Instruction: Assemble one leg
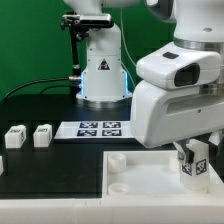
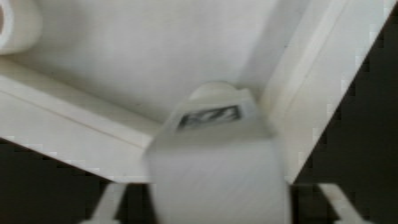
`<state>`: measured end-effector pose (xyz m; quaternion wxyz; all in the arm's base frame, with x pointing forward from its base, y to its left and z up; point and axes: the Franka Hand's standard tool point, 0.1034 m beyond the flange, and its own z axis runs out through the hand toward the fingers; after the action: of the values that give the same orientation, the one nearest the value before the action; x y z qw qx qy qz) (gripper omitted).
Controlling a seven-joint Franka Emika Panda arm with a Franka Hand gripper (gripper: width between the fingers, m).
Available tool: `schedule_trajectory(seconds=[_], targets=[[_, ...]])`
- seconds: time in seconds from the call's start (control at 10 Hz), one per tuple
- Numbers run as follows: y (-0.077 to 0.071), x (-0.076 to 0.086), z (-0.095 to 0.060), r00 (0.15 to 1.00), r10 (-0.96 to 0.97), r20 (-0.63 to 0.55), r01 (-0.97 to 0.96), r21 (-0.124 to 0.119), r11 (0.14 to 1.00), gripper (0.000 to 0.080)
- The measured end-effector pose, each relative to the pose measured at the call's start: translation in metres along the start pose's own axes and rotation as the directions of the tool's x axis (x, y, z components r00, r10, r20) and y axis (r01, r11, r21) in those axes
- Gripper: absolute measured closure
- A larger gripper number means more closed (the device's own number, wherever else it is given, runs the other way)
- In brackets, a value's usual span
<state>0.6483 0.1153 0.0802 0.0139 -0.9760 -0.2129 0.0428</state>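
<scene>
My gripper is shut on a leg, a small white block with a black-and-white tag, and holds it upright over the right part of the large flat white board. In the wrist view the leg runs out from between the fingers, its tagged end pointing at the white board below. The gripper sits at the frame's edge. Two more legs stand on the black table at the exterior view's left.
The marker board lies on the black table behind the white board. The arm's base stands at the back centre. A round socket shows at the white board's near-left corner.
</scene>
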Motion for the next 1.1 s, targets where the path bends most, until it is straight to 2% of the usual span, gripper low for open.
schedule_trajectory(seconds=[0.4,0.5,0.8,1.0,1.1], targets=[[-0.0004,-0.0001,0.0008,0.998,0.057,0.001,-0.057,0.003,0.998,0.0508],[-0.0012,-0.0001,0.0011,0.976,0.217,0.001,-0.217,0.003,0.976,0.0508],[-0.0022,-0.0005,0.0025,0.806,0.592,0.005,-0.592,0.002,0.806,0.0508],[-0.0010,-0.0008,0.0029,0.613,0.790,0.007,-0.790,-0.002,0.613,0.0508],[-0.0013,-0.0007,0.0022,0.532,0.846,0.014,-0.846,-0.011,0.532,0.0507]])
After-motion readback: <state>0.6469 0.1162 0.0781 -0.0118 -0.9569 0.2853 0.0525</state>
